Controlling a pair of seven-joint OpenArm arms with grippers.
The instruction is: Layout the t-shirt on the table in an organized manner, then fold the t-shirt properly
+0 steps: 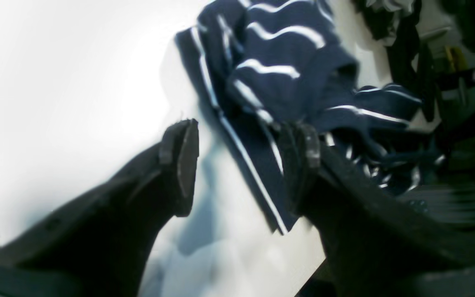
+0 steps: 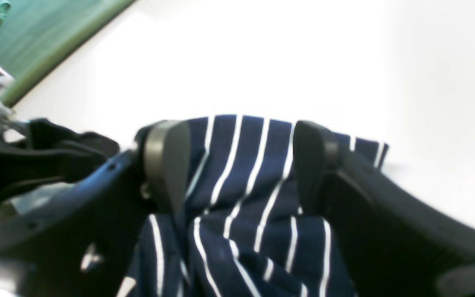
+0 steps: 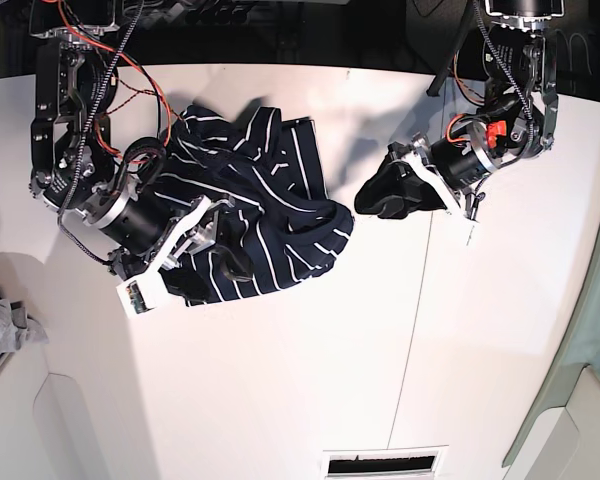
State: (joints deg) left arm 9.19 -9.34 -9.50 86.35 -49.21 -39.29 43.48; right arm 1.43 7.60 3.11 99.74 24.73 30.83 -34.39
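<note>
The t-shirt (image 3: 265, 195) is dark navy with thin white stripes and lies crumpled on the white table (image 3: 280, 380), left of centre. My right gripper (image 3: 212, 275) is open at the shirt's near-left edge. In the right wrist view its fingers (image 2: 167, 165) straddle a bunched fold of the shirt (image 2: 241, 198) without closing on it. My left gripper (image 3: 370, 200) is open and empty just right of the shirt. In the left wrist view the left gripper (image 1: 241, 165) hovers over the shirt's edge (image 1: 278, 82), and one finger (image 1: 303, 156) is over the fabric.
A small grey cloth (image 3: 0, 330) lies at the table's left edge. A thin dark seam (image 3: 415, 300) runs down the table right of centre. A vent slot (image 3: 380, 463) sits at the front edge. Green floor (image 2: 48, 33) lies beyond the table edge.
</note>
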